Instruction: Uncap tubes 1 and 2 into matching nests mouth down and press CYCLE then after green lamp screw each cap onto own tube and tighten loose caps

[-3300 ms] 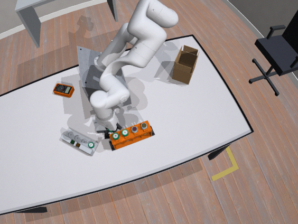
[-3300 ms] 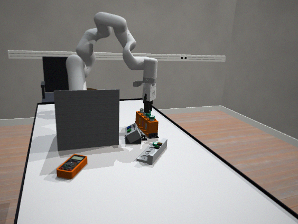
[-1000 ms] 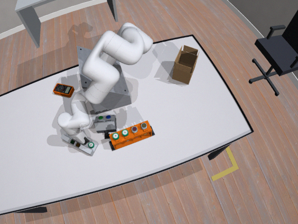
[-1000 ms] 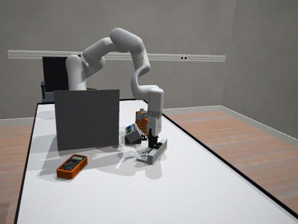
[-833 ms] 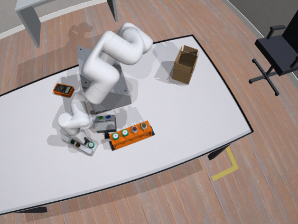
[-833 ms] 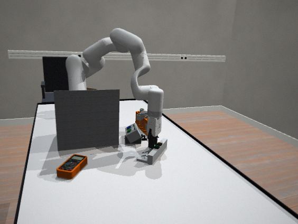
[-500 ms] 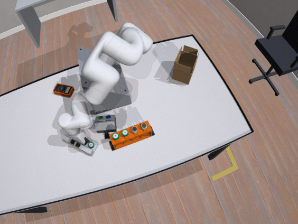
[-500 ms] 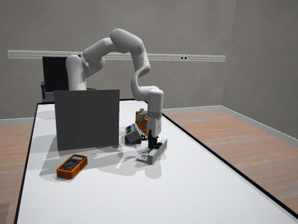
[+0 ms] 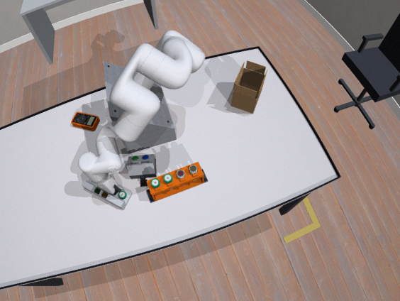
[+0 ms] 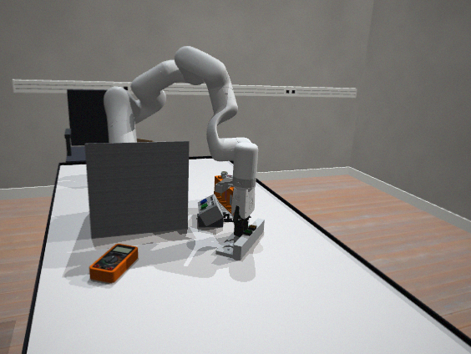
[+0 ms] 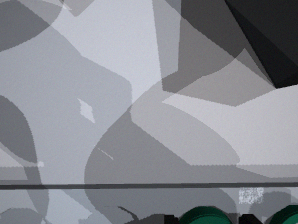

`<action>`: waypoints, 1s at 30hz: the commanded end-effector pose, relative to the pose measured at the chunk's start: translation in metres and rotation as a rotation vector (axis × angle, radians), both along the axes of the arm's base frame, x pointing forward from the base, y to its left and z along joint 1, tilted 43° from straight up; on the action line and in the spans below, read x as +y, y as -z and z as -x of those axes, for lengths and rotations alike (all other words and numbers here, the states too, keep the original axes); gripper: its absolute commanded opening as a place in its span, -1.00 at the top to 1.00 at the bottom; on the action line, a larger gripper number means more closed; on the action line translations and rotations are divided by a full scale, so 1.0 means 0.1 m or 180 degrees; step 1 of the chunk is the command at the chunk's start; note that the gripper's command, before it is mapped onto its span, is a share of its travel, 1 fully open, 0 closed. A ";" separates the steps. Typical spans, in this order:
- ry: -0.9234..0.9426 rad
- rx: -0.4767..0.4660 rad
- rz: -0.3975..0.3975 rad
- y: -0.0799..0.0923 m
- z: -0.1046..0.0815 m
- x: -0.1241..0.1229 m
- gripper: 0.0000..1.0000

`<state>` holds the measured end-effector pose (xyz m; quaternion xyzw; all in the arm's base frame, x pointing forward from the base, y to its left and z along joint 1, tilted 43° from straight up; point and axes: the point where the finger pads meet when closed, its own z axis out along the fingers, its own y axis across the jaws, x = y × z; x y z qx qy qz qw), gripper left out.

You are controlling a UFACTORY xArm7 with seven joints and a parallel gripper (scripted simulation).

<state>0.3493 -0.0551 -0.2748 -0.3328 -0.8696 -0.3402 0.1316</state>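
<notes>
End effector (image 9: 114, 189) pinching cap (image 9: 105, 194) over cap tray (image 9: 93, 187), key housing (image 9: 141, 167) beside, multimeter (image 9: 85, 121) apart.

arm (image 9: 142, 92): glossy white, made of thick rounded tube segments with bulbous, capsule-like joints and smooth shells
joint seams: thin, faint lines ring the segments where one shell meets the next
wrist section (image 10: 245, 196): a light grey collar band sits below the last white link, above a pale grey gripper body with small dark markings too small to read
gripper (image 10: 239, 225): dark, nearly black fingers, narrow and short beside the bulky white links
base plate (image 9: 108, 71): flat grey square with small dark screw dots near its corners
</notes>
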 end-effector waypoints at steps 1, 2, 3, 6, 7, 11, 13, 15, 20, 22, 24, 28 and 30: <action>0.0006 -0.0007 0.0013 0.00 -0.01 -0.03 0.08; 0.0006 -0.0007 0.0013 0.00 -0.01 -0.03 0.08; 0.0006 -0.0007 0.0013 0.00 -0.01 -0.03 0.08; 0.0006 -0.0007 0.0013 0.00 -0.01 -0.03 0.08; 0.0006 -0.0007 0.0013 0.00 -0.01 -0.03 0.08; 0.0006 -0.0007 0.0013 0.00 -0.01 -0.03 0.08; 0.0006 -0.0007 0.0013 -0.04 -0.01 -0.06 0.08; 0.0006 -0.0007 0.0013 -0.04 -0.01 -0.06 0.08; 0.0007 -0.0007 0.0013 -0.22 -0.01 -0.23 0.08; 0.0007 -0.0007 0.0013 -0.30 -0.01 -0.30 0.08; 0.0007 -0.0007 0.0013 -0.37 -0.01 -0.37 0.08; 0.0007 -0.0007 0.0013 -0.52 -0.01 -0.50 0.08; 0.0007 -0.0007 0.0013 -0.59 -0.01 -0.57 0.08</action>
